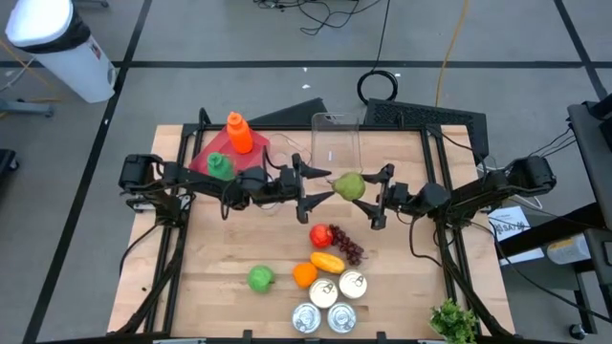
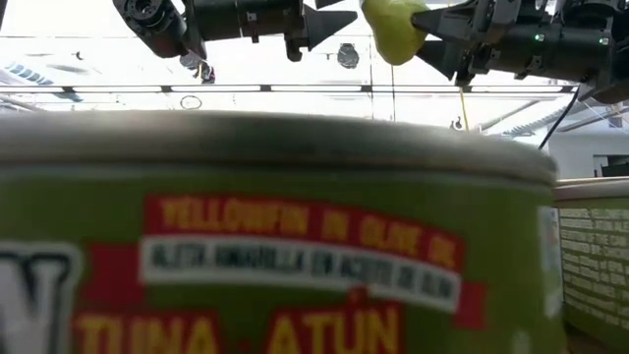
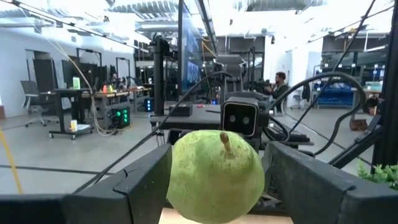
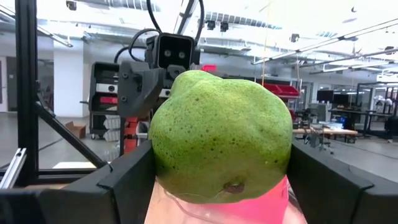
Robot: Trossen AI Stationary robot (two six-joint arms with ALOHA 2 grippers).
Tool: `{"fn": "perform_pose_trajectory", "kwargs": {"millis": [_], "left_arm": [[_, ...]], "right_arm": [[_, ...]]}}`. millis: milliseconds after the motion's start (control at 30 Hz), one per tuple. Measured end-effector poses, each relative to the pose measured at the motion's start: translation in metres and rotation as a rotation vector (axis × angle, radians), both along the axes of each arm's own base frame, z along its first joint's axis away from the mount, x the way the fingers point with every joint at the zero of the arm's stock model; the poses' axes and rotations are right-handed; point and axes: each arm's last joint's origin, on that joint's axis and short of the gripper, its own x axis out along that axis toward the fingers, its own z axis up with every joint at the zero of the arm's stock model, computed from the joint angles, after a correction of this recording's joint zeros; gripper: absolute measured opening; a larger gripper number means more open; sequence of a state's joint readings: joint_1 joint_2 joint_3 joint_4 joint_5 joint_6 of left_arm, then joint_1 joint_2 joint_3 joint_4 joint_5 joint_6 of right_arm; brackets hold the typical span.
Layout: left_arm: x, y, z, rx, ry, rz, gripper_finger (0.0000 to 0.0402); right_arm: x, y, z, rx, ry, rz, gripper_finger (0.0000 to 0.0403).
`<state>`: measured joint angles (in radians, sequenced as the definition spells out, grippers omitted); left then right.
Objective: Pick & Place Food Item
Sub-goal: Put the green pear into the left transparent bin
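A green pear hangs in the air over the middle of the wooden table, between my two grippers, which face each other level. My left gripper is part open around the pear. The pear's stem points back at the left wrist. My right gripper is shut on the pear. Its fingers stand close on either side of the pear's broad bottom end and grip it. In the low view the pear shows high above the table. My right gripper pinches the pear between its two fingers, at the sides of its round body. The fingers come level from the table's right and lie along the pear's length. The pear is lifted clear, lying level with its stem toward the left wrist.
A clear container stands just beyond the pear, and a red board with an orange bottle lies at the far left. Nearer lie a red apple, grapes, an orange, a green apple and several cans.
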<state>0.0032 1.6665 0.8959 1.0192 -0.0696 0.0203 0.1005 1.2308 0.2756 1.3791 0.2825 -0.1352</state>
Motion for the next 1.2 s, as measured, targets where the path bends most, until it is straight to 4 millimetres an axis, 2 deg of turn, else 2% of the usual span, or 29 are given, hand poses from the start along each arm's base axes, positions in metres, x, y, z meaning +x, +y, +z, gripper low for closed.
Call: {"fn": "perform_pose_trajectory", "kwargs": {"millis": [200, 533, 700, 1067, 1200], "left_arm": [[-0.0015, 0.0, 0.0052, -0.003, -0.055, 0.0, 0.0264], [-0.0016, 0.0, 0.0055, -0.007, -0.057, -0.002, 0.0143], [-0.0016, 0.0, 0.0055, -0.008, -0.057, -0.003, 0.0104], [-0.0016, -0.0002, 0.0052, -0.049, -0.059, -0.015, 0.0097], [-0.0012, -0.0001, 0.0057, -0.039, -0.057, -0.034, 0.0079]], "right_arm": [[-0.0003, 0.0, 0.0009, -0.003, -0.009, -0.002, 0.0303], [-0.0008, 0.0001, 0.0022, -0.004, -0.024, 0.004, 0.0303], [-0.0008, 0.0006, 0.0025, -0.004, -0.028, 0.024, 0.0303], [-0.0007, 0.0005, 0.0022, 0.001, -0.026, 0.025, 0.0303], [-0.0006, 0.0005, 0.002, 0.0, -0.024, 0.025, 0.0303]]}}
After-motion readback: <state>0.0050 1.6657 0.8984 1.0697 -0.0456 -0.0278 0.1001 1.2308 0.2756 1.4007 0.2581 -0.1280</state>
